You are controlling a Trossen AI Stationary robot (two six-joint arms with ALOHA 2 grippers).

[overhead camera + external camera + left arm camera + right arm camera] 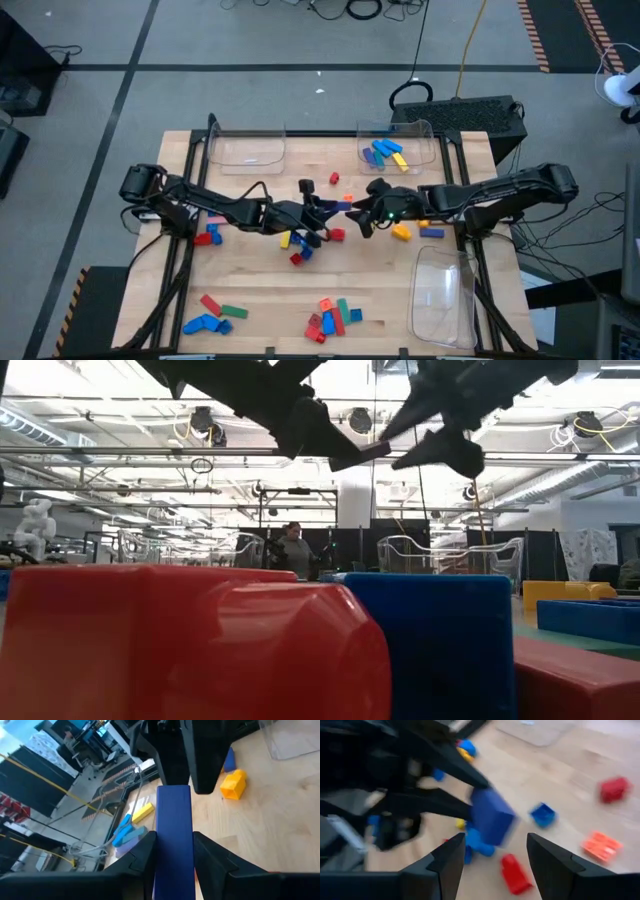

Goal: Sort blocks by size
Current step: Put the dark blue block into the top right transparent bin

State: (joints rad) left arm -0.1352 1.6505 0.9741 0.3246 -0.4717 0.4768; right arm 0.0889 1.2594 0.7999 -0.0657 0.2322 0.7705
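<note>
High view, trays: the clear plastic tray [397,143] at 1 o'clock held blue and yellow bricks; the clear tray [248,150] at 11 o'clock and the clear tray [443,296] at 4 o'clock held none.
Left wrist view: the left gripper [174,851] was clamped on a long dark-blue plastic bar [174,834].
Right wrist view: the right gripper [494,851] stood part open, empty, the bar at its 12 o'clock.

1. We see a dark blue bar [173,835] between the black fingers [145,855] of the left gripper [172,862].
2. We see a pale wood counter [260,290] with a plain grain.
3. We see a yellow block [233,784] on it, and red [514,872], orange [601,846] and small blue [543,814] blocks.
4. We see blue and yellow blocks [385,152] in a clear tray [425,135].
5. We see the black right gripper [490,852].
</note>
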